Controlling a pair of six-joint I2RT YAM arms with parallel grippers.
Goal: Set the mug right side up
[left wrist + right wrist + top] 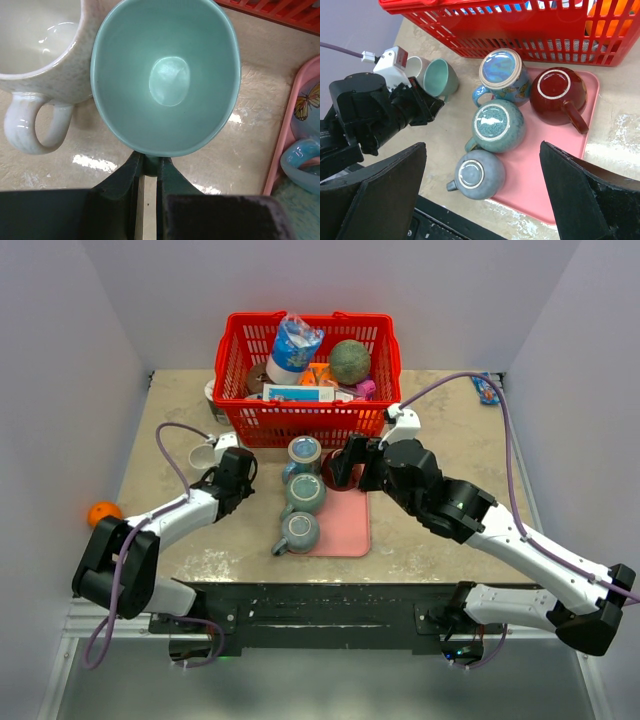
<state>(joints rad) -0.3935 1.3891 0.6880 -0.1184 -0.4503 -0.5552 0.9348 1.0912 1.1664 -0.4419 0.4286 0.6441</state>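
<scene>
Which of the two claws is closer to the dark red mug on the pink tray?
Right. The right gripper hovers open right by the dark red mug; the left gripper is off to the tray's left side, shut on the handle of a mint mug.

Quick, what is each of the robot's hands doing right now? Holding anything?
Left gripper: closed, holding the teal mug.
Right gripper: wide open, holding nothing.
</scene>
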